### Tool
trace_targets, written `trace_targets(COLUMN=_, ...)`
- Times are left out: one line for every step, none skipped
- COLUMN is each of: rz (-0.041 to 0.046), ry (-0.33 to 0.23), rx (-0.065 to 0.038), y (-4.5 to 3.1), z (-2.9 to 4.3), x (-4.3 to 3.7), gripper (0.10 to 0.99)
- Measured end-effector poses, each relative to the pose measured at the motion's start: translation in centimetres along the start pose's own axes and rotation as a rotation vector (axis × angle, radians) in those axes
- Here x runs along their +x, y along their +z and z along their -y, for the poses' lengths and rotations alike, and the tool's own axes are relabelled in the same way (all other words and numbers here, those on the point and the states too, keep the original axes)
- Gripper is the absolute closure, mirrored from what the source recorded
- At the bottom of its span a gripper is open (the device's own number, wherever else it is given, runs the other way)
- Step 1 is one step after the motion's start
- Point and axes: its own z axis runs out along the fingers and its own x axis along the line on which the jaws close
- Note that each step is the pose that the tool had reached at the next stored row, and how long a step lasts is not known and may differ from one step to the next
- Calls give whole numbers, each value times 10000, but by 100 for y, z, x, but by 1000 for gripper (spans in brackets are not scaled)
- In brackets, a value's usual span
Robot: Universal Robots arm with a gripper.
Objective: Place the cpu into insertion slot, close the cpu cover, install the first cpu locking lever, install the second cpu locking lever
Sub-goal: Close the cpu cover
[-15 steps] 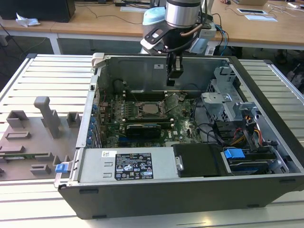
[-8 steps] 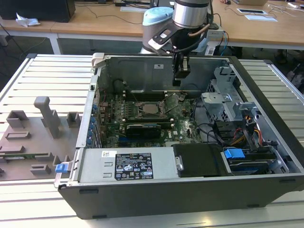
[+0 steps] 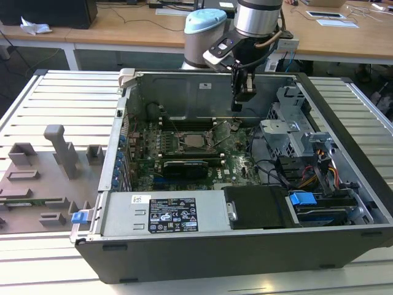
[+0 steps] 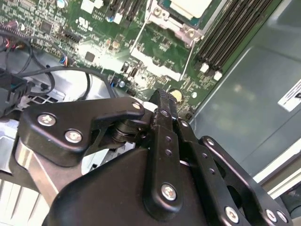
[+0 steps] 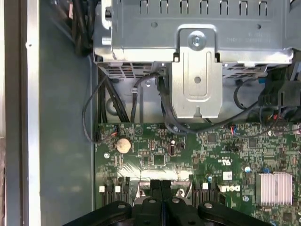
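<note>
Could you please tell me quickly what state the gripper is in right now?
Gripper: shut, with nothing seen held in it.

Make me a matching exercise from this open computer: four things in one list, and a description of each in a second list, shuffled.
Things:
1. cpu
2. gripper
3. power supply
4. round battery

Descriptions:
A. hanging above the green board, fingers together
B. silver disc near the board's edge
C. grey square sitting in the socket
D. grey box with a dark label

Pairs: 1-C, 2-A, 3-D, 4-B
</note>
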Motion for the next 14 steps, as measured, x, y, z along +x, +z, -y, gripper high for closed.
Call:
trace_targets(rz=0, ry=1, rx=3, y=0, z=-24, x=0, gripper=980)
trace_targets(rz=1, ry=0, rx=6, y=0, z=-43, x=0, gripper=980)
trace_targets(rz=0, ry=-1, rx=8, y=0, z=-61, x=1, gripper=980)
trace_targets(rz=0, ry=0, rx=12, y=0, z=-91, x=1, gripper=980)
trace_targets(rz=1, ry=-1, rx=17, y=0, z=-129, x=1, gripper=980)
trace_targets(rz=0, ry=0, rx=22, y=0, z=-166, x=1, gripper=980)
trace_targets(rz=0, ry=0, rx=25, y=1, z=-189, x=2, gripper=980)
trace_targets(rz=0, ry=0, rx=26, y=1, z=-205, x=2, gripper=980)
trace_targets(rz=0, ry=-1, rx=28, y=1, z=-221, x=2, gripper=980)
trace_targets(rz=0, ry=-2, rx=30, y=1, z=-236, x=2, gripper=980)
trace_targets(rz=0, ry=-1, rx=33, y=1, z=-257, x=2, gripper=980)
trace_targets(rz=0, ry=-1, rx=36, y=1, z=-286, x=2, gripper=980)
trace_targets(rz=0, ry=-1, rx=39, y=1, z=-306, x=3, gripper=980)
trace_targets(rz=0, ry=-2, rx=40, y=1, z=-322, x=3, gripper=980)
